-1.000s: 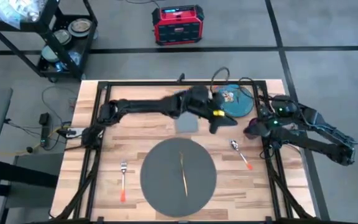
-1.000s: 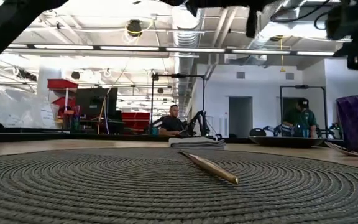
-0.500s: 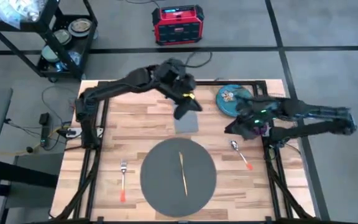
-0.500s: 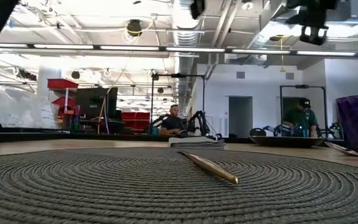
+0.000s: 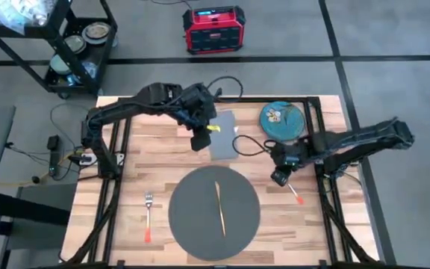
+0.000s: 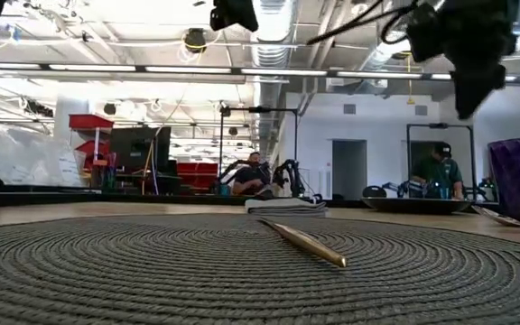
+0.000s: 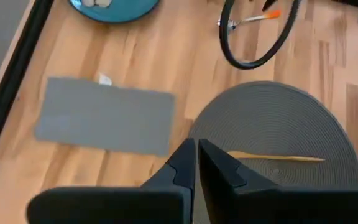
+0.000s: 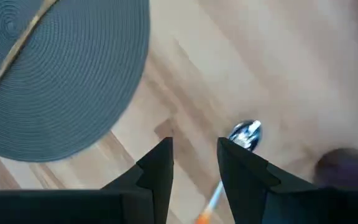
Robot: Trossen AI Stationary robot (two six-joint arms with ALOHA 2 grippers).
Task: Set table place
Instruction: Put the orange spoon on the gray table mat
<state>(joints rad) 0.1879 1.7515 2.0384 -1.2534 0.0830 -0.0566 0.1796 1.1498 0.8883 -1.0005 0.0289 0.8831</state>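
1. The round placemat (image 5: pixel 214 212) lies at the tabletop's (image 5: pixel 155 161) near edge.
2. Right end effector (image 5: pixel 281 176), fingers parted, hovers over the spoon (image 8: pixel 246 134).
3. Left end effector (image 5: pixel 199 142), fingers together, hangs beside the grey napkin (image 5: pixel 223 136).

A grey napkin (image 5: pixel 224 137) lies flat at centre, with a teal plate (image 5: pixel 282 120) at its 2 o'clock, holding small pieces. A gold stick (image 5: pixel 219 207) lies lengthwise at the napkin's 6 o'clock. A fork (image 5: pixel 148 216) with an orange handle sits at 8 o'clock. A spoon (image 8: pixel 246 133) with an orange handle lies at 4 o'clock. On the floor, at 12 o'clock, stands a red box (image 5: pixel 213 30); a cart (image 5: pixel 54 41) is at 10 o'clock.
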